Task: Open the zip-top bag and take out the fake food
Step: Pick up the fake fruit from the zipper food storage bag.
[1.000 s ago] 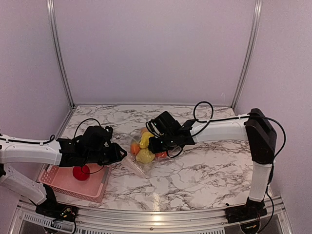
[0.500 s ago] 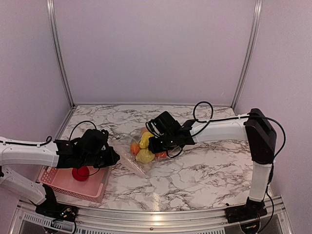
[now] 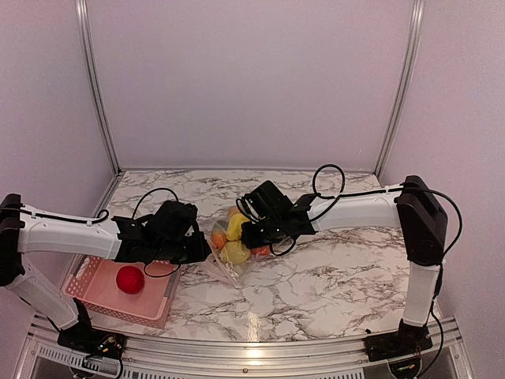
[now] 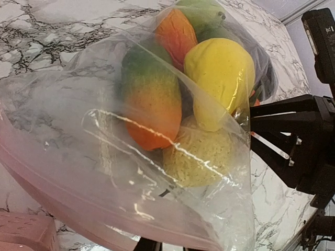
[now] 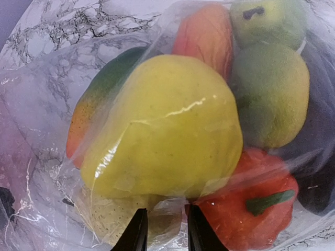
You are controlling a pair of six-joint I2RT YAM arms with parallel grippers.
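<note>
The zip-top bag [image 3: 222,269] lies mid-table, clear, with a pink zip strip [image 4: 78,204] along its near edge. Inside is fake food: a yellow fruit [image 5: 162,130], a green-orange mango [image 4: 149,104], a speckled yellow piece [image 4: 201,159], a red pepper [image 5: 251,214] and green fruit [image 5: 269,94]. My right gripper [image 5: 167,230] is part open at the bag's right side [image 3: 251,235]. My left gripper [image 3: 201,249] sits just left of the bag. Only its tips show [image 4: 171,247], a little apart, with the zip edge lying in front of them. A red apple [image 3: 130,279] rests in the basket.
The pink mesh basket [image 3: 118,304] stands at the table's front left, and its corner shows [image 4: 23,232] in the left wrist view. Purple walls and metal posts close in the back and sides. Cables loop over both arms.
My left arm has shifted only a little at the bag's left edge. The red apple stays in the basket. My right gripper and the bag have not moved.
</note>
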